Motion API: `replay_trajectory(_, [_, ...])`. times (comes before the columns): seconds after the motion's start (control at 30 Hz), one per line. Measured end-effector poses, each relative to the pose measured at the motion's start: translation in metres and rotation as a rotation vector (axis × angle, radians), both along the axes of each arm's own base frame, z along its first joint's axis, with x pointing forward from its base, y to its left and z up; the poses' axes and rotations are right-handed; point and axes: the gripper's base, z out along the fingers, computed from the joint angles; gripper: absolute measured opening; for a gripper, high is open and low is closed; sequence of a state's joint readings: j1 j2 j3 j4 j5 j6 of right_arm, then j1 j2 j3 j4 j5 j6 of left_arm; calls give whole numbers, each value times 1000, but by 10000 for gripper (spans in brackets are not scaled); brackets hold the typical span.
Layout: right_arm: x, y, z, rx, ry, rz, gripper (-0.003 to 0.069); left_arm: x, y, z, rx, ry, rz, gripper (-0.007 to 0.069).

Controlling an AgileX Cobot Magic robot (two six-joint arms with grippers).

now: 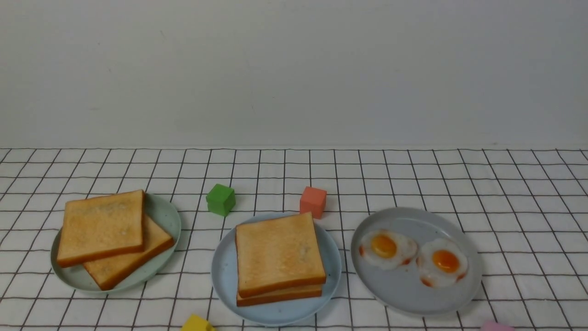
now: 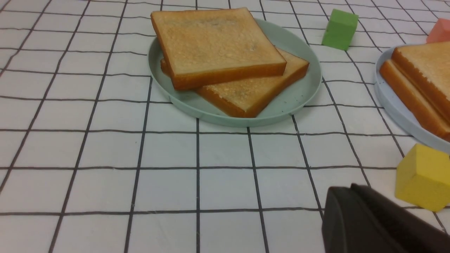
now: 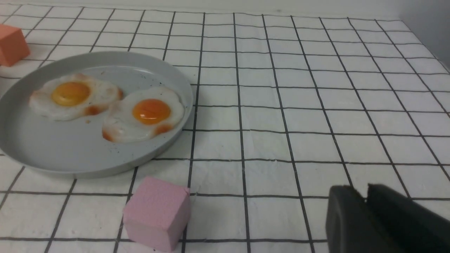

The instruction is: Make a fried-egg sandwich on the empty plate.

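A white cloth with a black grid (image 1: 413,184) is spread before a plain pale wall. The fried-egg sandwich (image 1: 279,259) is stacked on the round, speckled light blue plate (image 1: 223,276), centre front; its square golden slices with darker crusts are set slightly askew, one corner turned toward the orange cube (image 1: 313,201). The egg between them cannot be made out. The left gripper (image 2: 355,211) is seen pressed shut, holding nothing. The right gripper (image 3: 365,207) shows a narrow gap, though the fingers are barely in view.
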State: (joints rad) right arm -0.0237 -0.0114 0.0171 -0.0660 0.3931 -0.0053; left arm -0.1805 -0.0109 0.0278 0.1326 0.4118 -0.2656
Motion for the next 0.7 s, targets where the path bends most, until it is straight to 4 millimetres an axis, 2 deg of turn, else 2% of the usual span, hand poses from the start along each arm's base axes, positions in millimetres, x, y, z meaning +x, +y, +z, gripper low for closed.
replay_trajectory(0.7, [0, 0, 0, -1, 0, -5, 141, 0, 0, 0, 0, 0, 0, 17])
